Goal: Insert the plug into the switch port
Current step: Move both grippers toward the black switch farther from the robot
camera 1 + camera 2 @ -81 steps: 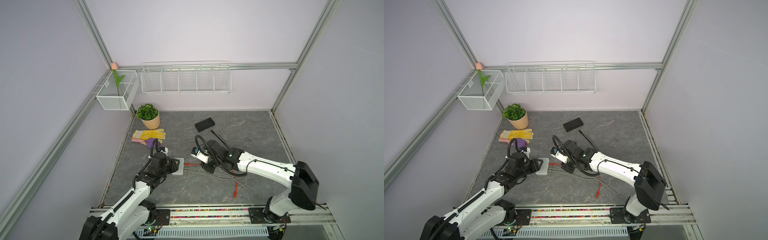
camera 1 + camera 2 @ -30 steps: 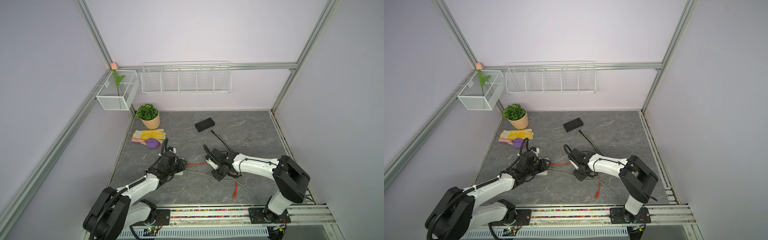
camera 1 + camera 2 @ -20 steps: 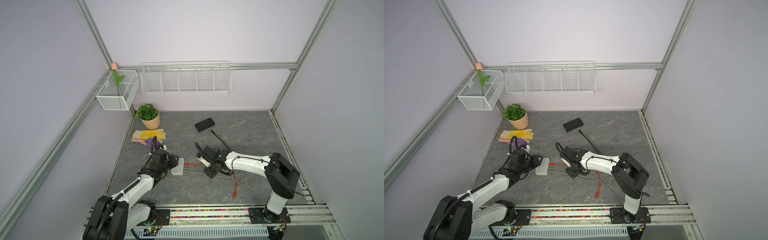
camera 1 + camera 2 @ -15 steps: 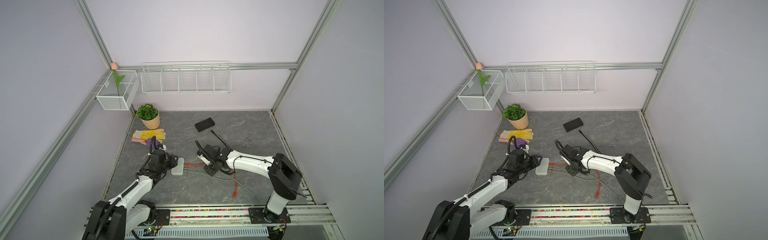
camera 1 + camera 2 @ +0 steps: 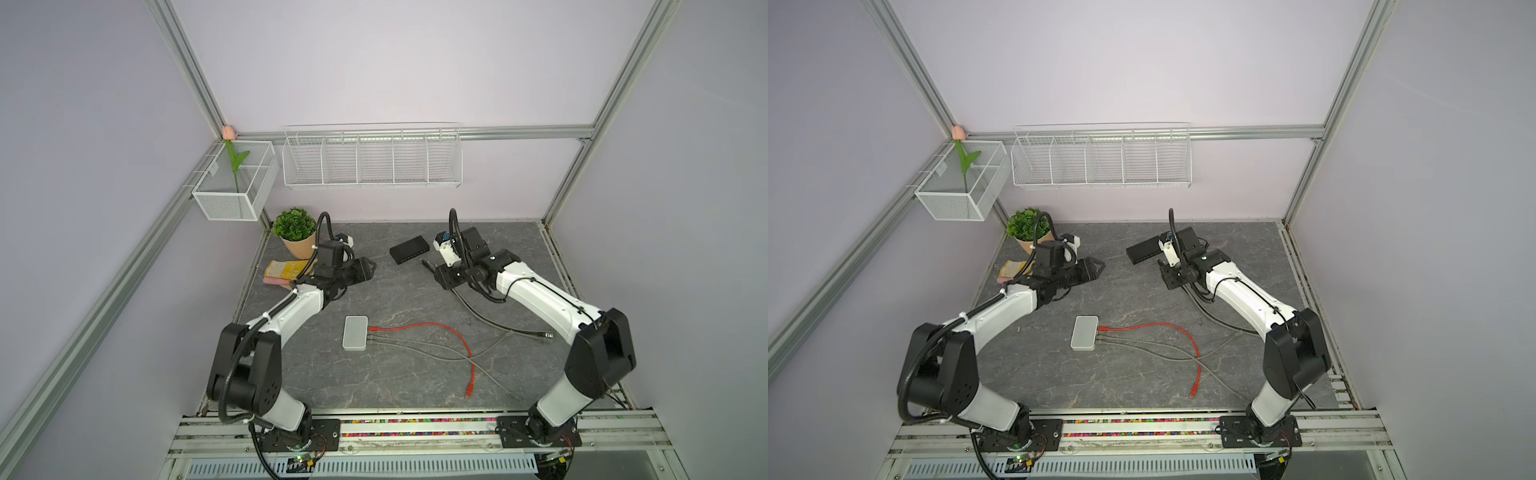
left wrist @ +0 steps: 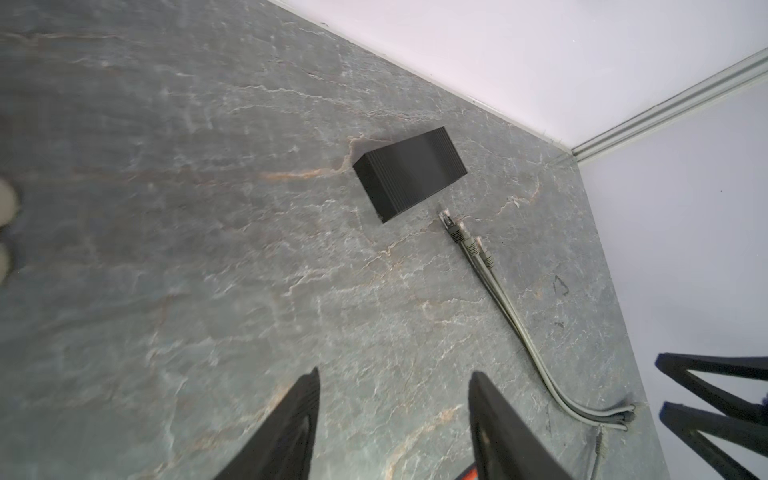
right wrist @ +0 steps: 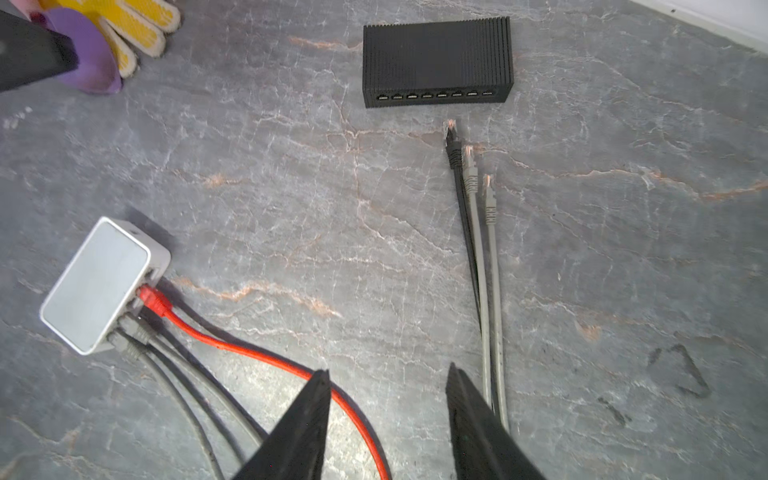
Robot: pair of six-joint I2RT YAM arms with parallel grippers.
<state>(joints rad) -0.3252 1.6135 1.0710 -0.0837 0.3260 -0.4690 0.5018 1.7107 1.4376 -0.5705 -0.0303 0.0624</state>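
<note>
A white switch lies flat on the grey table in both top views, also seen as the white switch. The red plug sits in one of its ports, beside grey plugs. Its red cable loops away to a loose end. My left gripper hovers open and empty far behind the switch, near the plant. My right gripper is also open and empty, raised near the back, with nothing between its fingers in the right wrist view.
A black switch lies at the back centre, with loose grey and black cable plugs just in front of it. A potted plant and a yellow glove are at the back left. Grey cables cross the table.
Both arms have lifted off the white switch and drawn back toward the rear. Both grippers have opened. The red plug stays in the switch port.
</note>
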